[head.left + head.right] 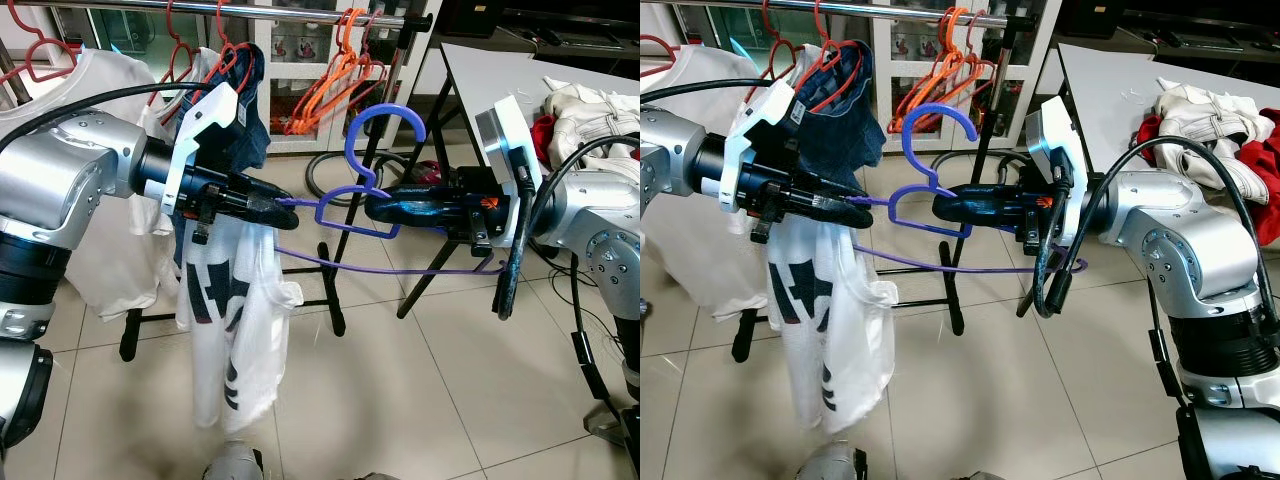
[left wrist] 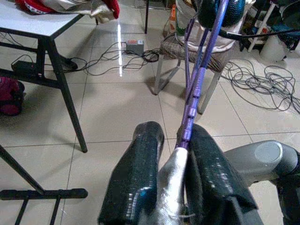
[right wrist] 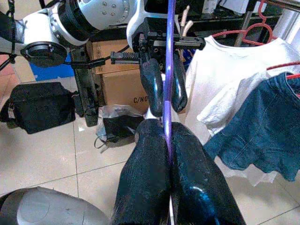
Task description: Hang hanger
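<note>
the purple hanger [image 1: 370, 190] is held in mid-air in front of the clothes rail [image 1: 250, 8], hook up, well below the bar. the left gripper [image 1: 268, 207] has its fingers pinching one shoulder end together with a white shirt [image 1: 232, 330] that droops from that side; the right gripper [image 1: 385, 208] has its fingers pressed together on the hanger near the neck.

risks, as i judge them: with two arms pulling on one thin frame, any mismatch could bend it or twist it out of a grip. the shirt hangs from one side only and could slide off when the hanger tilts upward. the hook could also snag the orange hangers [image 1: 325, 85] or the denim garment [image 1: 245, 110] crowding the rail.

hard to tell: whether the shirt is threaded over the hanger or merely pinched beside it. the rail runs off the left edge, so free space along it is unclear.
</note>
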Available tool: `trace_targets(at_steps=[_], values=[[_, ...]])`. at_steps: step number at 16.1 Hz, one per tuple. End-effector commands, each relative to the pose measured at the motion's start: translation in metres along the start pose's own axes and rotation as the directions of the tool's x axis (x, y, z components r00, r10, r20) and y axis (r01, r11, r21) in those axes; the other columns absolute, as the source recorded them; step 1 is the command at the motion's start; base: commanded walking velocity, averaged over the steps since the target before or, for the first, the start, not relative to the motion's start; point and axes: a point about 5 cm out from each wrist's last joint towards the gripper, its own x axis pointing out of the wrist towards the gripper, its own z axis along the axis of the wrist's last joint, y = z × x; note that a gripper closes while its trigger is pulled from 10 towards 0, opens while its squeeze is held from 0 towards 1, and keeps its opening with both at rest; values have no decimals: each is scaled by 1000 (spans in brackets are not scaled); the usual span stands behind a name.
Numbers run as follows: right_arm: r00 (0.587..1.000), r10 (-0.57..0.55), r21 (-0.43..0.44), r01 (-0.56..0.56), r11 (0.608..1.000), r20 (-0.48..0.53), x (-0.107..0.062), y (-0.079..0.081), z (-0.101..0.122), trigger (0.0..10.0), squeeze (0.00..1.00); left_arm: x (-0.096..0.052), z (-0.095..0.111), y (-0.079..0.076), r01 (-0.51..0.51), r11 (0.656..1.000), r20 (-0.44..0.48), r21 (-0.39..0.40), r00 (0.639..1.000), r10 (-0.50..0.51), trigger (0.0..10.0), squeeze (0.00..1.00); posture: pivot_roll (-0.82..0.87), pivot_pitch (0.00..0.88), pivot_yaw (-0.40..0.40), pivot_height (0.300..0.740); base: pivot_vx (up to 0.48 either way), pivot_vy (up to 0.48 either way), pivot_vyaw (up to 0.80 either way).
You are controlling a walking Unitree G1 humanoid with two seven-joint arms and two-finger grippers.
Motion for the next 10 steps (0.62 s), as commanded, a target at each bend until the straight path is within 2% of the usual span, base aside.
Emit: trace_targets(at_steps=[1, 3, 4, 5, 8, 10], values=[[1000, -24, -41, 24, 999, 3, -6, -2, 8, 0, 0, -4, 3, 0, -17, 1000, 20, 3, 1000, 17, 0, 0, 28, 10, -70, 740, 0, 0, 0], [999, -38, -50, 38, 998, 4, -6, -4, 8, 0, 0, -6, 4, 2, -36, 999, 39, 7, 999, 35, 0, 0, 28, 11, -70, 740, 0, 0, 0], [998, -61, -64, 62, 996, 9, -7, -6, 8, 7490, 639, -7, 4, 3, -40, 999, 49, 8, 998, 40, 0, 0, 28, 10, -69, 740, 0, 0, 0], [997, -77, -74, 77, 994, 10, -7, -7, 8, 10000, 992, -8, 5, 3, -44, 999, 55, 10, 998, 43, 0, 0, 27, 10, -68, 740, 0, 0, 0], [997, -76, -76, 77, 994, 12, -8, -8, 9, 10000, 1000, -11, 6, 4, -58, 998, 77, 8, 995, 57, 0, 0, 26, 11, -69, 740, 0, 0, 0], [989, -132, -116, 138, 984, 61, -11, -14, 15, 10000, 1000, -15, 5, 5, -87, 996, 95, 4, 992, 86, 0, 0, 29, 10, -69, 740, 0, 0, 0]])
